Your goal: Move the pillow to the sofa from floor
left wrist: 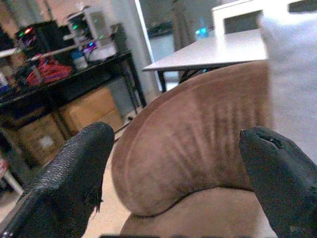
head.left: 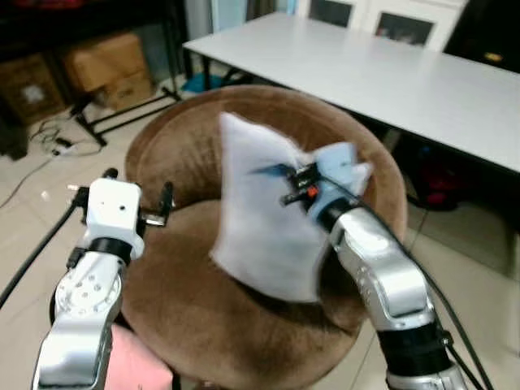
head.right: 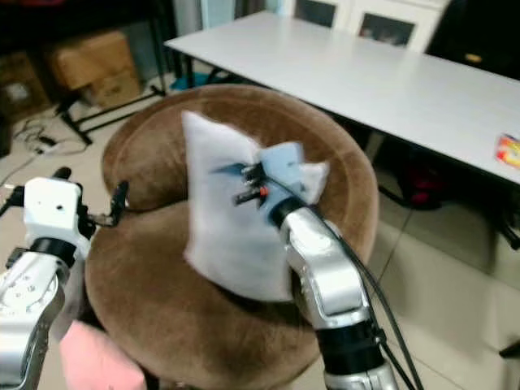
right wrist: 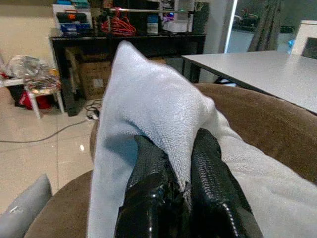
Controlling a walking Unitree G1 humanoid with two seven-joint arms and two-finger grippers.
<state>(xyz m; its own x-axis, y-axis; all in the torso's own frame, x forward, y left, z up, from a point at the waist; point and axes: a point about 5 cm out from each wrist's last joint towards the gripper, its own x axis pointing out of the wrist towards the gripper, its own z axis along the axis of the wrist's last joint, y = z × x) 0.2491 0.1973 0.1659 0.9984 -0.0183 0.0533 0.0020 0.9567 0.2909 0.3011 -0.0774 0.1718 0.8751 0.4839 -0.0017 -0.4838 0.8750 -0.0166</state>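
A pale grey-blue pillow [head.left: 264, 219] hangs from my right gripper over the seat of the round brown sofa chair [head.left: 187, 309], still being moved. My right gripper [head.left: 305, 188] is shut on a fold near the pillow's upper right corner; in the right wrist view its fingers [right wrist: 148, 183] pinch the fabric [right wrist: 148, 99]. My left gripper [head.left: 138, 203] hangs open over the chair's left rim, apart from the pillow, with nothing between its fingers [left wrist: 74, 168].
A long white table [head.left: 390, 73] stands right behind the chair. Cardboard boxes [head.left: 106, 69] under a black rack and cables on the tiled floor lie at the left. Something pink [head.left: 134, 366] sits at the chair's front left.
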